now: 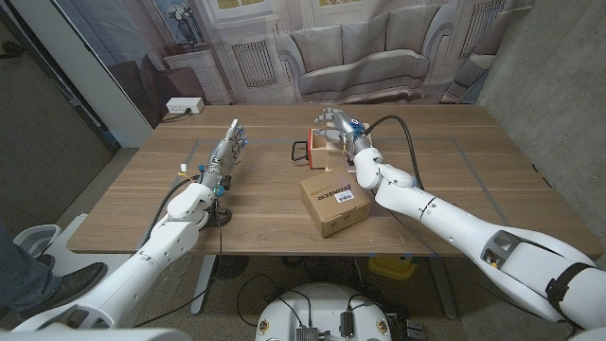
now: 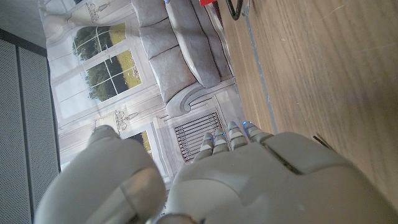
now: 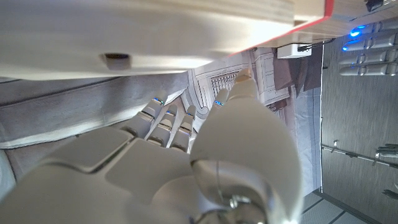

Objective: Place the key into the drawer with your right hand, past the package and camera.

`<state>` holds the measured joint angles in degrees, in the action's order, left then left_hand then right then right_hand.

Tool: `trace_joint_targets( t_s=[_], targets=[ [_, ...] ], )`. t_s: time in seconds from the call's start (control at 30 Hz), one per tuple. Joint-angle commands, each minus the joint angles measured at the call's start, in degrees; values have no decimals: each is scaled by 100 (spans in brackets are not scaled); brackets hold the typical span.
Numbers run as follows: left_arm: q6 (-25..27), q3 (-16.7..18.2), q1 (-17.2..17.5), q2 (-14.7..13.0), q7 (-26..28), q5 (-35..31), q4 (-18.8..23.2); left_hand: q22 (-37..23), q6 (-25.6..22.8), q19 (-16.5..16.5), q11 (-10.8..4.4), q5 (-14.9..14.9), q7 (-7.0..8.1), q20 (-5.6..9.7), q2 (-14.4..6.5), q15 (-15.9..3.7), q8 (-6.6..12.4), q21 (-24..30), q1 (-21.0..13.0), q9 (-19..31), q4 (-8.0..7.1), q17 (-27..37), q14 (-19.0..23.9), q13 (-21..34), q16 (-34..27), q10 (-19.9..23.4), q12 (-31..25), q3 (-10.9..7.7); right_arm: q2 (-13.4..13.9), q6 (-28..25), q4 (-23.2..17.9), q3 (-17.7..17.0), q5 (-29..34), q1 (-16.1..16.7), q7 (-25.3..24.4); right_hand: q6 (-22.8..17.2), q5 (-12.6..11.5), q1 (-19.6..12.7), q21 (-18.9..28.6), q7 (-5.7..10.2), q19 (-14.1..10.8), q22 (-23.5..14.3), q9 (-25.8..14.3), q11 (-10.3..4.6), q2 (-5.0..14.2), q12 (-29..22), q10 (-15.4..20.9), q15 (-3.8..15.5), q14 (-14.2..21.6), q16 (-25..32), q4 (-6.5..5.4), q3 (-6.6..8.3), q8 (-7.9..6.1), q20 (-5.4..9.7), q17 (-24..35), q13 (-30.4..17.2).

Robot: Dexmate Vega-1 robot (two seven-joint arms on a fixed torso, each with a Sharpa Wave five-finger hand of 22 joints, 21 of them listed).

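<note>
A small wooden drawer (image 1: 325, 150) with a red front and a black handle (image 1: 301, 152) stands at the table's middle back. My right hand (image 1: 339, 126) hovers over it, fingers pointing to the left. In the right wrist view my right hand (image 3: 186, 155) lies close under the drawer's pale wall (image 3: 155, 31), thumb beside the fingers; whether it holds anything is hidden, and I see no key. The cardboard package (image 1: 333, 202) lies in front of the drawer, left of my right forearm. My left hand (image 1: 225, 153) stands at the left with straight fingers, holding nothing; its back (image 2: 249, 180) shows close up.
A tiny white object (image 1: 178, 169) lies left of my left hand. A small black object (image 1: 220, 216) sits by my left forearm near the front edge. The drawer's handle (image 2: 236, 7) shows beyond my left hand. Bare table (image 1: 473, 170) stretches to the right.
</note>
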<state>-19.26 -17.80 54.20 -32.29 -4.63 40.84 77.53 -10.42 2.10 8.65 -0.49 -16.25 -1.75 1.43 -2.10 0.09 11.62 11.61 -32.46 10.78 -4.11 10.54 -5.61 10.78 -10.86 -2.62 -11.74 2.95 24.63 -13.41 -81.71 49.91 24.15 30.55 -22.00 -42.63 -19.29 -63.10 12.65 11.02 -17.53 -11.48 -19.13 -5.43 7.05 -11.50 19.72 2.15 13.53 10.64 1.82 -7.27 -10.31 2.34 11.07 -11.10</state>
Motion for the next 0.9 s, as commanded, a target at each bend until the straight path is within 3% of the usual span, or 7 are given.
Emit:
trace_joint_targets(
  t_s=[0.03, 0.6, 0.9],
  targets=[
    [-10, -7, -21, -1, -18, -4, -11, -18, -11, 52, 0, 29, -36, -1, -8, 13, -24, 12, -43, 13, -22, 9, -19, 21, 7, -30, 4, 40, 99, 102, -272, -82, 78, 61, 12, 21, -29, 26, 7, -5, 19, -1, 5, 5, -2, -54, 12, 225, 6, 22, -25, -39, -8, 117, 15, -13],
    [18, -26, -53, -19, -42, -20, 10, -18, -10, 59, 3, 30, -38, -1, -17, 13, -24, 13, -53, 13, -23, 9, -28, 21, 9, -26, 2, 59, 200, 252, -655, -259, 7, 166, 181, 63, -37, 112, 10, -54, 14, 3, 41, 52, -8, -92, 67, 215, 19, 31, -71, -75, -34, 106, 12, -14],
    [9, -31, -79, -7, -110, 9, -57, -18, -11, 62, 1, 31, -36, -1, -21, 17, -24, 13, -58, 13, -23, 9, -28, 21, 8, -23, 0, 66, 247, -16, -930, -262, 134, 158, 426, 65, -38, 157, 10, -79, 12, 5, 58, 56, 0, -110, 99, 216, 37, 39, -97, -89, -47, 114, 11, -13]
  ],
)
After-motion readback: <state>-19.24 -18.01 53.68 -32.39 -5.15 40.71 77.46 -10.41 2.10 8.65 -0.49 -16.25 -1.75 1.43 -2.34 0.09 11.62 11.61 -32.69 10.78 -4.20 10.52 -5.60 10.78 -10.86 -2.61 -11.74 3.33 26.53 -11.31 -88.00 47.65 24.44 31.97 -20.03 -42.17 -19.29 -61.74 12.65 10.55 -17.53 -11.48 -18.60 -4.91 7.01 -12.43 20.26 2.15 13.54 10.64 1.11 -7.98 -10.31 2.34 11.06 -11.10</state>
